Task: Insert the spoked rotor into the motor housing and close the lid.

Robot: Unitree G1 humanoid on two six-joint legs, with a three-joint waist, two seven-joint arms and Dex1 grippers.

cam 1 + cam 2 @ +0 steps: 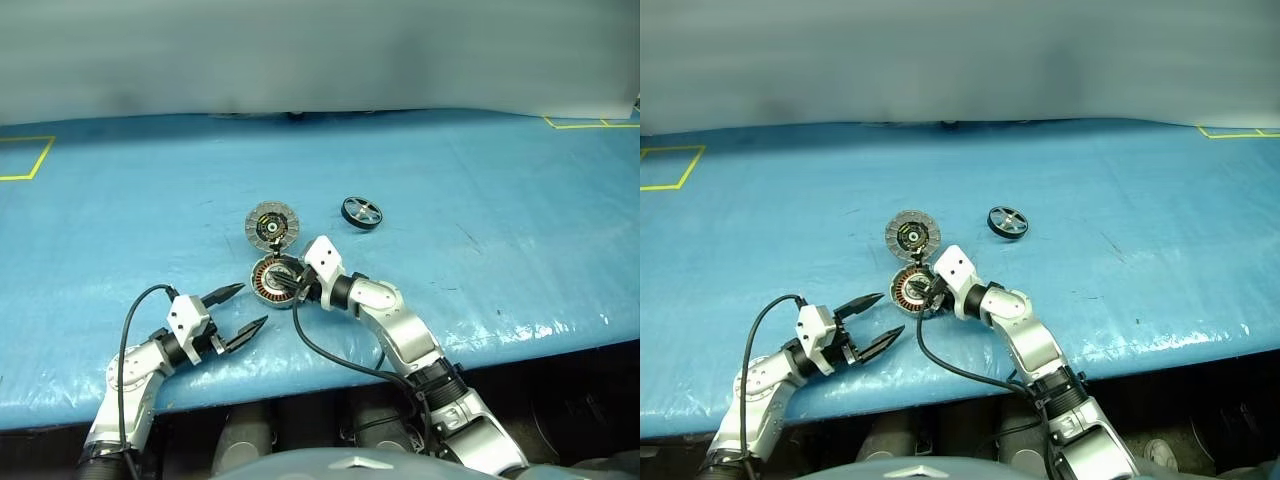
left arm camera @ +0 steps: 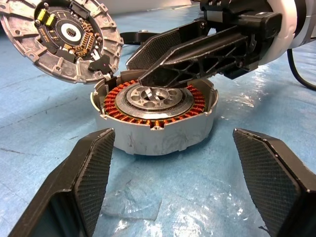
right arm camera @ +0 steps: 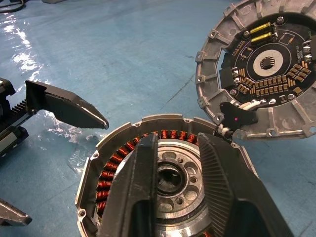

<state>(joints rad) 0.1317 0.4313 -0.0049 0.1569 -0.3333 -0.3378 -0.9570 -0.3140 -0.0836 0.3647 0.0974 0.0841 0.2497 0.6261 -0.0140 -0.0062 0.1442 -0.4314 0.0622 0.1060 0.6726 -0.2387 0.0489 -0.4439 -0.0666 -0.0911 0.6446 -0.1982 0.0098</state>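
— Where's the motor housing (image 1: 275, 281)?
— Near the front edge of the blue table (image 1: 500, 230), windings up, right under the right gripper (image 3: 177, 173). Fingers narrowed over the central hub, perhaps pinching nothing.
— Lid (image 1: 272, 226)?
— Lying open just behind, ribs up.
— Spoked rotor (image 1: 361, 212)?
— Farther back and to the right, well apart.
— Left gripper (image 1: 243, 309)?
— Spread wide, near the housing, not touching.

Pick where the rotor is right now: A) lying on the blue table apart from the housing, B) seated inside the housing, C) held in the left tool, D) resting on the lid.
A: the rotor lies alone on the table, off to the right of the housing and lid.
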